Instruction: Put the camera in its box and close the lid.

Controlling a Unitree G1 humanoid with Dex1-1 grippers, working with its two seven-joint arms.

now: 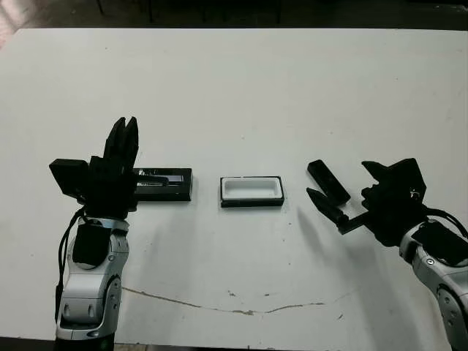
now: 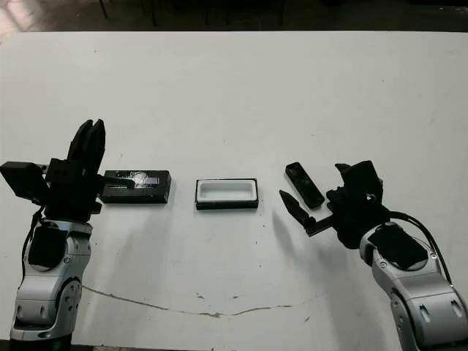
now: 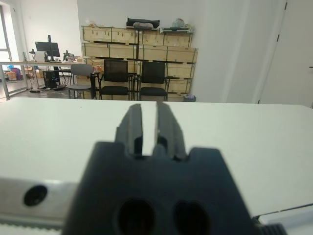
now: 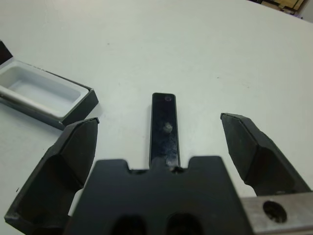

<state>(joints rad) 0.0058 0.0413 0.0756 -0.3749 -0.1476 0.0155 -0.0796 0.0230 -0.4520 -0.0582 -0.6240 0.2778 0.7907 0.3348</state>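
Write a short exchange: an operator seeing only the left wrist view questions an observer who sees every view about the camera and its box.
Operator: Where is the camera?
Observer: The camera lies on the table between the open fingers of the right gripper, not gripped.
Operator: And the box?
Observer: The box sits empty at mid-table, between the lid and the camera.

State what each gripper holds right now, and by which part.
Nothing is held. The right gripper is open, with the camera lying on the table between its fingers, ungripped. The left gripper is nearly closed on nothing.
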